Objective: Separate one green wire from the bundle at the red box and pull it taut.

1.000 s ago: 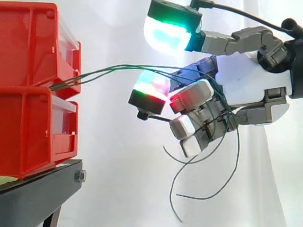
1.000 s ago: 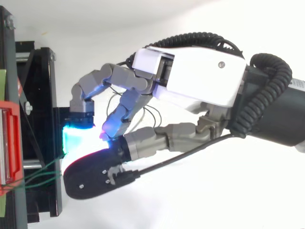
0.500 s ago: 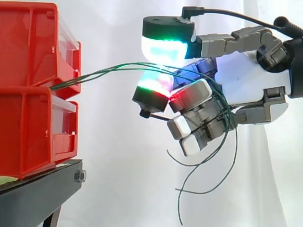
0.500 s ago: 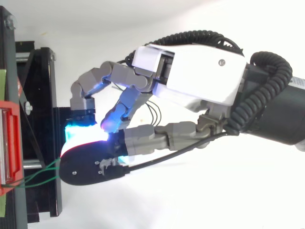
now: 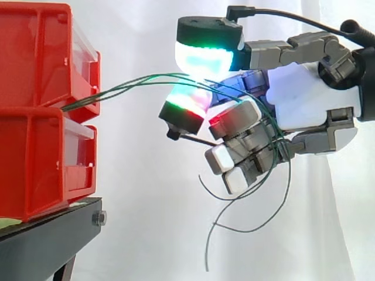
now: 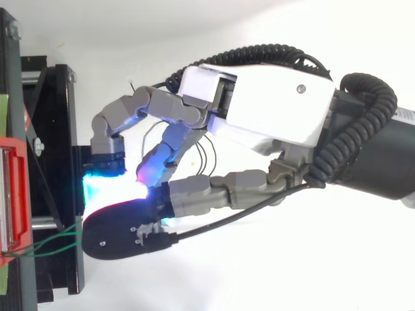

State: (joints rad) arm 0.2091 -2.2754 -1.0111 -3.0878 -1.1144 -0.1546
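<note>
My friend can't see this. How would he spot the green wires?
Find the stacked red bins at the side view's left. From between them, the green wires arc right to the hand, into its curled, glowing fingers. Nothing else is so thin and green.

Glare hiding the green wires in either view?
Side view: green wires read dark against the bright curtain, lost at the glowing pads of the robot hand. Top view: pad glow blooms white, hiding wires there; they show near the red box.
</note>
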